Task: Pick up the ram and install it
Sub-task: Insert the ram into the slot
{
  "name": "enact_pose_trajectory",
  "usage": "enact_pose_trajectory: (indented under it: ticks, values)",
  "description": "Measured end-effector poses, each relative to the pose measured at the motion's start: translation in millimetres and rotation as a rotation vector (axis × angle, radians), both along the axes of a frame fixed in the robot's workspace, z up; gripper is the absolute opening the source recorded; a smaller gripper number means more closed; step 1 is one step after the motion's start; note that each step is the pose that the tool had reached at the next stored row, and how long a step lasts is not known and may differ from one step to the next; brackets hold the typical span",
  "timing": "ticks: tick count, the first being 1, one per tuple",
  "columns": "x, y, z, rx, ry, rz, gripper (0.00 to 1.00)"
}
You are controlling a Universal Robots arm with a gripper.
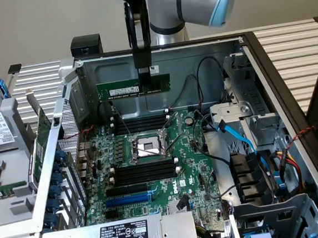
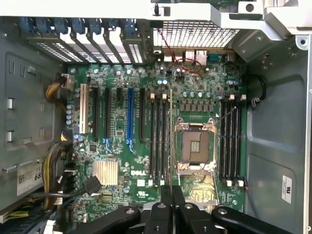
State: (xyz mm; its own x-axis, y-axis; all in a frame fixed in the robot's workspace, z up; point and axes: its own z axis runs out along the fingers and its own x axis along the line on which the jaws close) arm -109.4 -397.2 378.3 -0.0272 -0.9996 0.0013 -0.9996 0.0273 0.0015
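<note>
Nearest: one labelled metal box at the case's near edge, sitting clear of the board. Exterior view's left: one green card stands on edge against the case wall, beside a row of blue clips. Centre: motherboard lies flat with one bare processor socket. Two banks of black memory slots flank it, a far bank and a near bank, seemingly four slots each, all apparently empty. One blue expansion slot lies nearer. Above, the gripper hangs straight down, clenched on the top edge of the ram, about mid-length. One ram, airborne, well clear of the board. It is level, parallel to the slots, lower edge down; I judge it is held so to match a slot's line. Which bank lies beneath: the near one. Exterior view's right: one blue cable runs toward the drive bay.
</note>
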Motion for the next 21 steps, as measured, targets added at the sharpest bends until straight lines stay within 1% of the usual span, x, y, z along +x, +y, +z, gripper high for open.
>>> enact_pose_trajectory:
  ticks: [3, 5, 8, 11, 13, 15, 16, 17, 18, 19, 20, 21]
  values:
    - [0.0, 0.0, -4.0, 0.0001, 0.0036, -0.008, 0.13]
    - [0.0, 0.0, -7.4, -0.0001, 0.0040, -0.010, 0.13]
    - [0.1, 0.0, -10.8, -0.0074, 0.0041, -0.010, 0.13]
    - [0.0, -0.1, -14.3, -0.0159, 0.0041, -0.011, 0.13]
    - [0.1, 0.0, -17.4, -0.0187, 0.0040, -0.011, 0.13]
    - [0.0, 0.0, -21.1, -0.0188, 0.0037, -0.011, 0.13]
    - [0.0, 0.0, -22.7, -0.0178, 0.0036, -0.011, 0.13]
    - [0.0, 0.0, -24.2, -0.0156, 0.0035, -0.011, 0.13]
    - [0.0, 0.0, -25.5, -0.0119, 0.0036, -0.011, 0.13]
    - [0.0, -0.1, -26.3, -0.0057, 0.0038, -0.011, 0.13]
    - [0.0, 0.0, -27.1, 0.0028, 0.0038, -0.011, 0.13]
    - [0.0, 0.0, -28.9, 0.0181, 0.0056, -0.011, 0.13]
